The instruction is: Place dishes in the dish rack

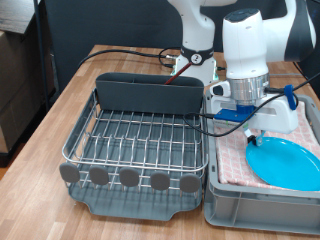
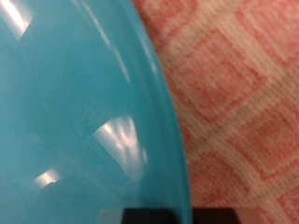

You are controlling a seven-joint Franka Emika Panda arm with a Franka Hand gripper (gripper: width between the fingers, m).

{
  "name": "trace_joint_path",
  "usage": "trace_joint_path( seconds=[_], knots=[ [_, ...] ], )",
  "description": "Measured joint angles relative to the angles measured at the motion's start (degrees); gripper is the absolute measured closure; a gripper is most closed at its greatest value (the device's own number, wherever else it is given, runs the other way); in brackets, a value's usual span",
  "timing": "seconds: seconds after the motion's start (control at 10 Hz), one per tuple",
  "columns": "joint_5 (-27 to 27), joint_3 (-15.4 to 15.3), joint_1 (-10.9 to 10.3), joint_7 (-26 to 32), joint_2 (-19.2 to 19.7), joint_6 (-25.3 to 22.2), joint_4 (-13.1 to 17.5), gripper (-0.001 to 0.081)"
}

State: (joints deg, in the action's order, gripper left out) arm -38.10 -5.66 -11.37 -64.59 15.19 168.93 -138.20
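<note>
The light-blue plate point(image 1: 287, 161) lies on a pink-checked cloth point(image 1: 232, 160) inside a grey plastic crate point(image 1: 250, 205) at the exterior view's right. My gripper point(image 1: 254, 137) is low over the plate's rim on the side nearest the rack. In the wrist view the plate point(image 2: 75, 103) fills most of the picture, the cloth point(image 2: 243, 84) lies beside it, and a dark fingertip point(image 2: 154, 217) shows at the edge by the rim. The silver wire dish rack point(image 1: 140, 140) stands empty at the exterior view's left. I cannot make out the mug or the spoon.
The rack has a dark grey caddy point(image 1: 150, 92) at its back, a row of grey round tabs point(image 1: 130, 178) at the front and a grey tray point(image 1: 140, 205) under it. Black cables point(image 1: 130, 50) run over the wooden table behind it.
</note>
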Motion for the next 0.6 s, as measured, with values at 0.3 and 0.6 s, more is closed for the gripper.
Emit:
trace_joint_path(
  seconds=[0.3,0.6],
  knots=[
    [7.4,3.4,-2.1,-4.9,-1.2,-2.0,0.0,0.0767],
    [20.4,7.7,-4.4,-16.3,-6.6,-11.0,0.7,0.0767]
  ],
)
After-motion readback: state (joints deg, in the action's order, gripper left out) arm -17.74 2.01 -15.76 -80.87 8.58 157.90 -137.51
